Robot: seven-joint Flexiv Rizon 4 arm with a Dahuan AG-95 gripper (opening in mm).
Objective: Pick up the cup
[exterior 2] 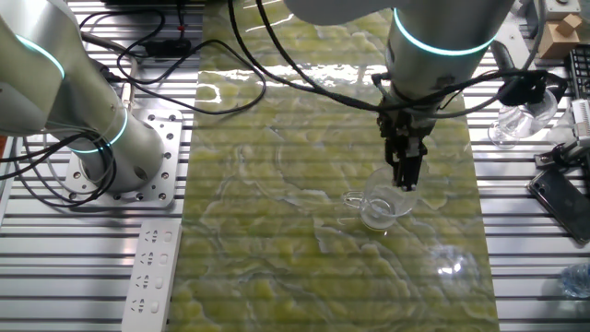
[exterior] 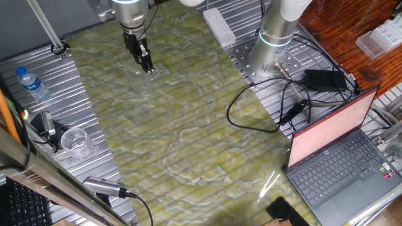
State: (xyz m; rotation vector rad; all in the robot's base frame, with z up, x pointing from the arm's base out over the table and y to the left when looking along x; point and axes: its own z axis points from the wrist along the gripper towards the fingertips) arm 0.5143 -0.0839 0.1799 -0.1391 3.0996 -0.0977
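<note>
The cup (exterior: 141, 80) is a faint see-through tumbler standing on the green marbled mat (exterior: 188, 125) at the far left. It also shows in the other fixed view (exterior 2: 380, 207), right of the mat's middle. My gripper (exterior: 147, 66) points straight down at the cup's rim on its right side; in the other view the gripper (exterior 2: 406, 181) overlaps the cup's far rim. The two dark fingers are open above the cup and hold nothing. The cup's base looks to rest on the mat.
A small water bottle (exterior: 31, 83) and a whiter clear cup (exterior: 75, 142) stand on the ribbed metal at left. A power strip (exterior: 218, 25), a second arm's base (exterior: 275, 39), cables (exterior: 257, 113) and an open laptop (exterior: 342, 154) are at right.
</note>
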